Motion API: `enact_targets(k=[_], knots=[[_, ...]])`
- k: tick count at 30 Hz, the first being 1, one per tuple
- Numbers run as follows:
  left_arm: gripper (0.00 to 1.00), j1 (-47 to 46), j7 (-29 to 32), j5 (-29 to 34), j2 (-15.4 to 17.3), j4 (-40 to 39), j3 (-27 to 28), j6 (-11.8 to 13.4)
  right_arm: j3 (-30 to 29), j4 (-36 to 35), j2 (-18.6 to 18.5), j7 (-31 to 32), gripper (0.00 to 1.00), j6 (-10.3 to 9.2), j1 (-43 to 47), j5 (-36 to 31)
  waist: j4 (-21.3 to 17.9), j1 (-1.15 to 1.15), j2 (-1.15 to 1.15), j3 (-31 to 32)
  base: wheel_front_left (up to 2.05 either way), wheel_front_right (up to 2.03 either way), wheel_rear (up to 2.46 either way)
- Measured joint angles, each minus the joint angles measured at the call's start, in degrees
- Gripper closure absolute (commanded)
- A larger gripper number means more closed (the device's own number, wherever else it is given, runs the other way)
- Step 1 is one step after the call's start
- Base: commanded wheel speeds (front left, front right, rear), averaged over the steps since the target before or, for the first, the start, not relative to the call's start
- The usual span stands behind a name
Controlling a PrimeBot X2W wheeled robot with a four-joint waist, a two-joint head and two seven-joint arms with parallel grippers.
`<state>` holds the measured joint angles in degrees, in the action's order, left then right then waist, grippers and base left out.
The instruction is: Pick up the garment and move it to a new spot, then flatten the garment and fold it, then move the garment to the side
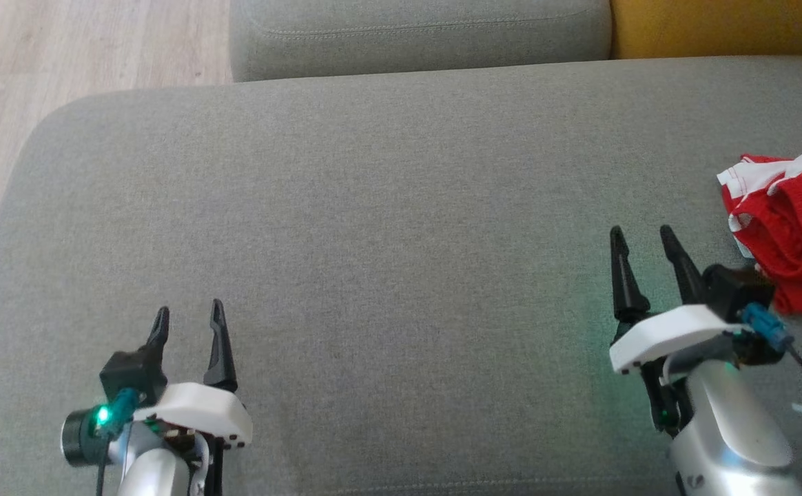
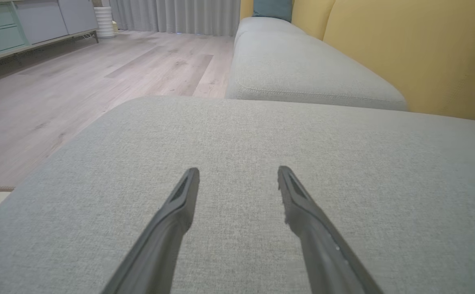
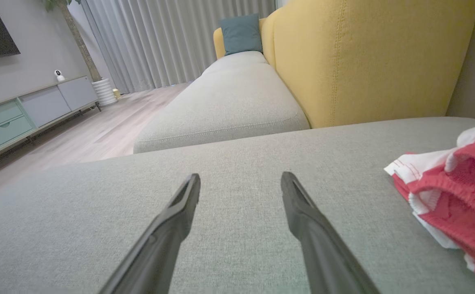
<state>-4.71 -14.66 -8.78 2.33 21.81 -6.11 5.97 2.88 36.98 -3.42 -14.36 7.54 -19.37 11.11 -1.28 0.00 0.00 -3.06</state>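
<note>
The garment (image 1: 797, 234) lies bunched at the grey cushion's (image 1: 401, 207) right edge, cut off by the frame, its shape unreadable. Wood floor (image 1: 63, 48) lies beyond the left edge. The cushion's middle is open. Left gripper (image 1: 189, 306) and right gripper (image 1: 642, 231) hang near the front edge, jaws spread, empty; the right is just beside the garment.

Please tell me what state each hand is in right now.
Left hand: open, holding nothing.
Right hand: open, holding nothing; the garment lies off to its right.
</note>
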Motion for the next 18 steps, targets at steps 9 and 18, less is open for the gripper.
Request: enact_targets(k=[9, 18], knots=[[1.0, 3.1, 1.0, -2.4, -0.6, 4.4, -0.4, -0.5, 0.0, 3.9, 0.3, 0.8, 1.0, 0.0, 6.1, 1.6, 0.0, 0.0, 0.0, 0.1, 0.0, 0.0, 0.0], [1.0, 2.9, 2.0, -7.6, -0.6, 3.8, 0.0, -1.5, -0.6, 2.2, 0.3, 2.1, 1.0, 0.0, 5.7, 6.7, 0.1, 0.0, 0.0, 0.3, 0.0, 0.0, 0.0]])
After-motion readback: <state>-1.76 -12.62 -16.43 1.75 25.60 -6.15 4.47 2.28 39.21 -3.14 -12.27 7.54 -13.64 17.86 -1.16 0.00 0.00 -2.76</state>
